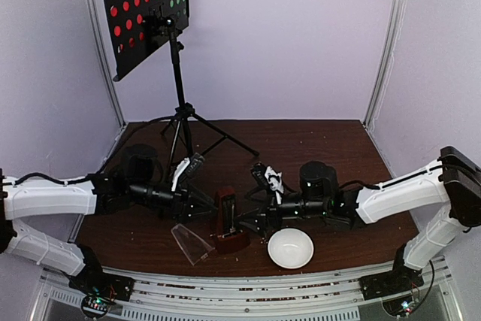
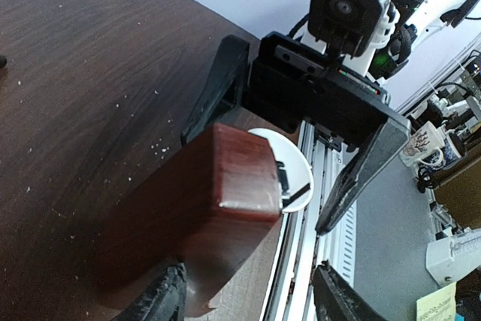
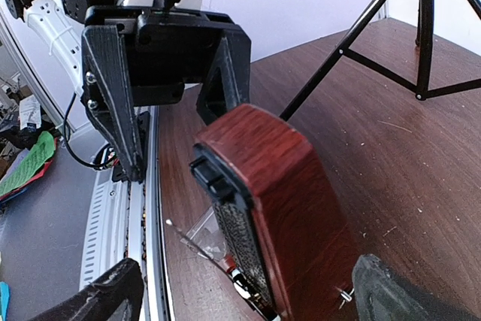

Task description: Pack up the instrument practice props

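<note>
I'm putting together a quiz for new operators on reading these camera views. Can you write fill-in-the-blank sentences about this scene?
1. Through the holes of the music stand show red and ____ sheets.
2. In the top view, the clear cover lies to the ____ of the metronome.
3. The bowl beside the metronome is ____ in colour.
4. The left gripper and right gripper flank the metronome, both with jaws ____.
Missing words: green; left; white; open.
</note>
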`<action>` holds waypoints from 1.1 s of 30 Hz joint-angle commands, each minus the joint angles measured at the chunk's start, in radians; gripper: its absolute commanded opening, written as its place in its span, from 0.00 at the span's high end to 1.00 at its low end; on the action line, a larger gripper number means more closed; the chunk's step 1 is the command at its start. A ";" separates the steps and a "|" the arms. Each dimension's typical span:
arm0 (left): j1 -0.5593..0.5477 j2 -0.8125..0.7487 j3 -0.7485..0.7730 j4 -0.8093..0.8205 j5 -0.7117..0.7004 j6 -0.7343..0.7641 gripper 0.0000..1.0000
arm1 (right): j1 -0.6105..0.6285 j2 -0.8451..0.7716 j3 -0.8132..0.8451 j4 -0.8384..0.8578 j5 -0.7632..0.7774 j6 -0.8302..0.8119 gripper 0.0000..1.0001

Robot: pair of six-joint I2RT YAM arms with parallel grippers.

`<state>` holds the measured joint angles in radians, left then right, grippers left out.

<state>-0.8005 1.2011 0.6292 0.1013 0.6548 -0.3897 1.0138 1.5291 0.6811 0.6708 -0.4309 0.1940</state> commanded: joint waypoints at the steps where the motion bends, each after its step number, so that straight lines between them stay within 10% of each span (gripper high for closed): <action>1: -0.012 0.063 0.088 0.004 0.019 0.110 0.40 | -0.006 -0.053 -0.051 0.035 0.027 0.010 0.01; 21: -0.014 0.198 0.305 -0.211 0.008 0.327 0.39 | 0.018 -0.027 -0.063 0.056 0.156 -0.020 0.00; 33: 0.043 0.087 0.361 -0.089 -0.135 0.261 0.16 | 0.026 -0.067 0.007 0.040 0.197 -0.144 0.00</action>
<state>-0.7837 1.3029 0.9295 -0.0902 0.5831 -0.1062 1.0348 1.4910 0.6449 0.7040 -0.2394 0.1089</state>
